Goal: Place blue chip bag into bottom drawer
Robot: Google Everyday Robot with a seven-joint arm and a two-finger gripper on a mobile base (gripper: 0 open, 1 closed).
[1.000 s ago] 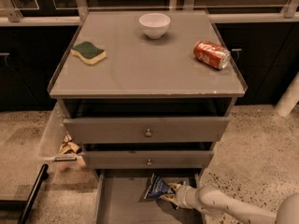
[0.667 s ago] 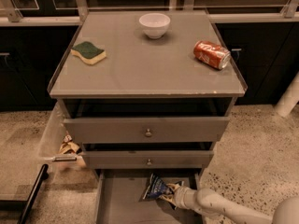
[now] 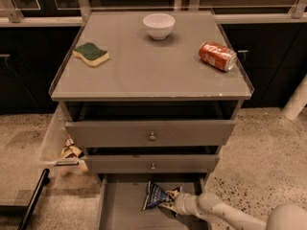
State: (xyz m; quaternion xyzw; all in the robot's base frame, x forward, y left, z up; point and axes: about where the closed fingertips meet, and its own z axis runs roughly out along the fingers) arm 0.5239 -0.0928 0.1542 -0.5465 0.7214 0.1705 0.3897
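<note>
The blue chip bag [image 3: 157,196], crinkled dark-blue foil with white patches, lies inside the open bottom drawer [image 3: 121,205], near its back right part, just under the drawer above. My gripper [image 3: 173,202] reaches in from the lower right on a pale arm and is at the bag's right end, touching it. The bag rests on or just above the grey drawer floor.
Two upper drawers with round knobs [image 3: 152,137] are slightly pulled out above. On the cabinet top stand a white bowl [image 3: 159,26], a green-and-yellow sponge [image 3: 90,53] and a red soda can [image 3: 218,56]. A clear bin [image 3: 64,150] sits at the left; a black bar [image 3: 32,199] lies lower left.
The gripper and the bag have shifted slightly to the left inside the drawer; otherwise nothing has visibly changed.
</note>
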